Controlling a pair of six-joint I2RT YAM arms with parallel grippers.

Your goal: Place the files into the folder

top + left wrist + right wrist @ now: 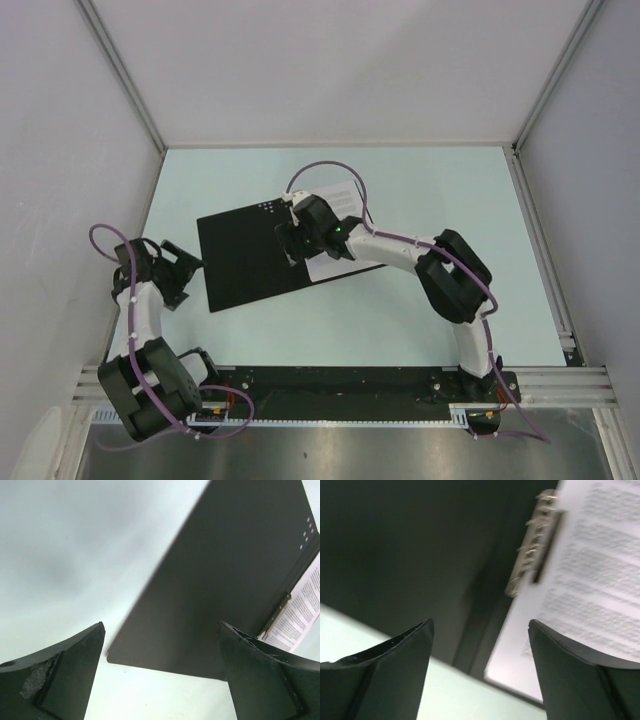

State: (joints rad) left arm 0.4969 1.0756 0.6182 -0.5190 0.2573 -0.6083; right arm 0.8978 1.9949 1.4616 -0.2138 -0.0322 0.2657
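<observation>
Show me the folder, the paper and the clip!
folder (245,262), top view, middle of its open black inside.
paper (600,580), right wrist view, on the printed lines.
clip (532,550), right wrist view, middle of the metal strip.

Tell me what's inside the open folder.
A printed sheet lies in the folder, on its right half beside the clip; the left half is bare black. The right arm hides part of the sheet, so whether more lie there is unclear.

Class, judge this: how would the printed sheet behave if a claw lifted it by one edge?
The printed sheet looks thin, so it would probably droop. Lying flat on the folder, its edge is likely hard to catch.
</observation>
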